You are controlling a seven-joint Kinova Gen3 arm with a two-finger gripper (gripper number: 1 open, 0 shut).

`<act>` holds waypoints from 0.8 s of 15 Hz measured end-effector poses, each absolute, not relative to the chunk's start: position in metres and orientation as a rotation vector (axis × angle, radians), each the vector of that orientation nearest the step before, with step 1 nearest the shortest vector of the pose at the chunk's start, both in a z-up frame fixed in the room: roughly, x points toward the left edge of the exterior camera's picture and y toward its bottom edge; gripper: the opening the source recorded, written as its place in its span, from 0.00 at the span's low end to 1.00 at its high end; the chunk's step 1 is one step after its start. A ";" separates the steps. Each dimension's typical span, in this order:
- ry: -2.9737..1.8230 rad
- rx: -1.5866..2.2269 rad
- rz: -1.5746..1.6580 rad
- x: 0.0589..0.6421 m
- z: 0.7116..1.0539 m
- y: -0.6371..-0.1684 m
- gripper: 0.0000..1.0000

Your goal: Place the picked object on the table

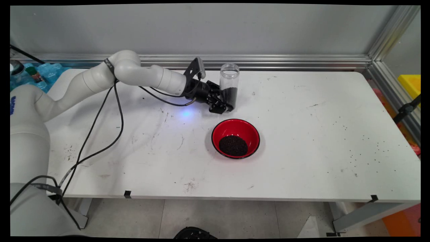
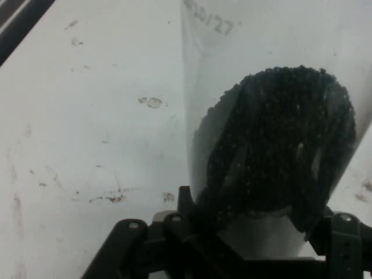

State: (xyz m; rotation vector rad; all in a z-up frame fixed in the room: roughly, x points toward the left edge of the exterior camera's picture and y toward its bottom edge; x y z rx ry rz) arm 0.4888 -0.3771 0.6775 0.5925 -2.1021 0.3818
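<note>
My claw (image 1: 225,105) clamps the clear jar (image 1: 229,84) of black grains low, just behind the red bowl (image 1: 235,137); I'd judge a level, firm squeeze keeps it upright.

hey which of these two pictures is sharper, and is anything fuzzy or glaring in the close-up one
Main view: sharper, evenly lit, with a soft shadow beside the red bowl. Hand view: the clear jar of dark grains fills the right half of the frame, soft and hazy, as are the end effector and the pale table; no strong glare.
</note>
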 end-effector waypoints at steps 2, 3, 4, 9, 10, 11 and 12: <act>-2.102 0.593 0.381 0.489 0.675 -0.378 0.00; -2.102 0.593 0.380 0.488 0.675 -0.378 0.00; -2.103 0.594 0.380 0.488 0.673 -0.378 0.00; -2.107 0.590 0.373 0.489 0.668 -0.379 0.00; -2.108 0.589 0.371 0.489 0.667 -0.379 0.00; -2.110 0.588 0.368 0.489 0.666 -0.379 0.00; -2.112 0.586 0.365 0.489 0.665 -0.379 0.00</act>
